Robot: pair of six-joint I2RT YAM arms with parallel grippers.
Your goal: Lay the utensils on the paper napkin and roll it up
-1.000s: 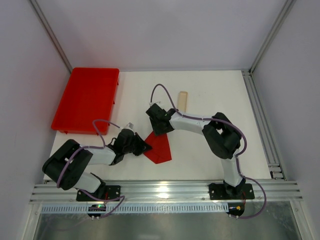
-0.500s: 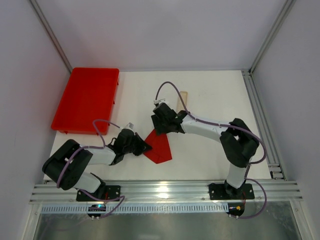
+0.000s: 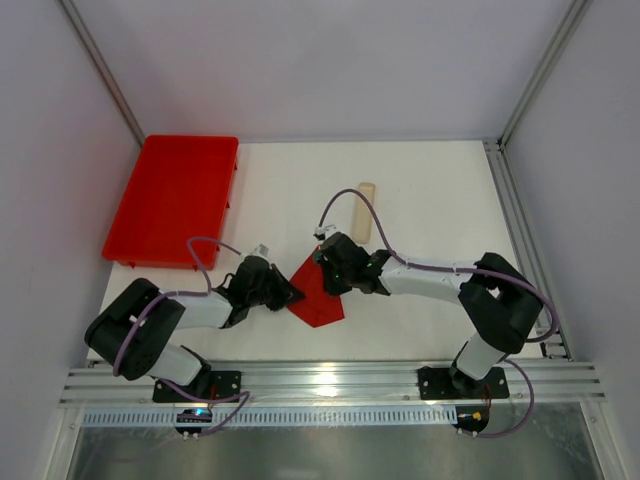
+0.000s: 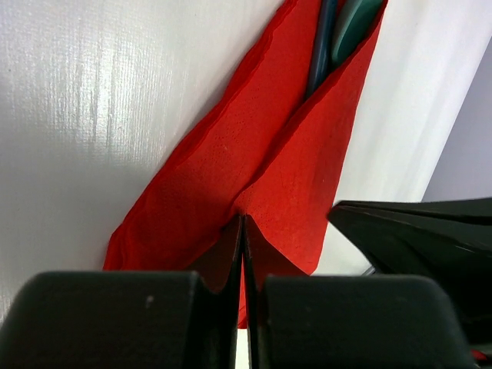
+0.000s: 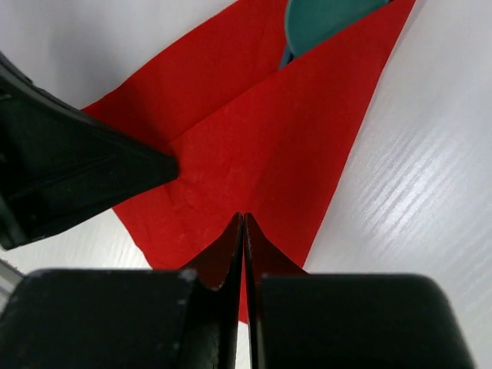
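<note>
The paper napkin (image 3: 320, 302) lies folded into a red wedge at the table's front middle. In the left wrist view the paper napkin (image 4: 223, 161) has one flap folded over the teal utensils (image 4: 347, 23), whose ends stick out at its far end. The right wrist view shows the paper napkin (image 5: 269, 138) and one teal utensil end (image 5: 323, 15). My left gripper (image 3: 292, 296) (image 4: 243, 219) is shut, tips pinching the flap's corner. My right gripper (image 3: 328, 278) (image 5: 244, 217) is shut, tips meeting just above the folded flap opposite.
A big red tray (image 3: 175, 200) sits at the back left. A pale beige strip (image 3: 366, 200) lies behind the right arm. Aluminium rails run along the right and near edges. The two wrists stand close together over the napkin.
My right arm has swung forward and slightly up from the napkin's back end, staying over it, and its jaws went from open to shut. The left arm and the napkin have stayed put.
</note>
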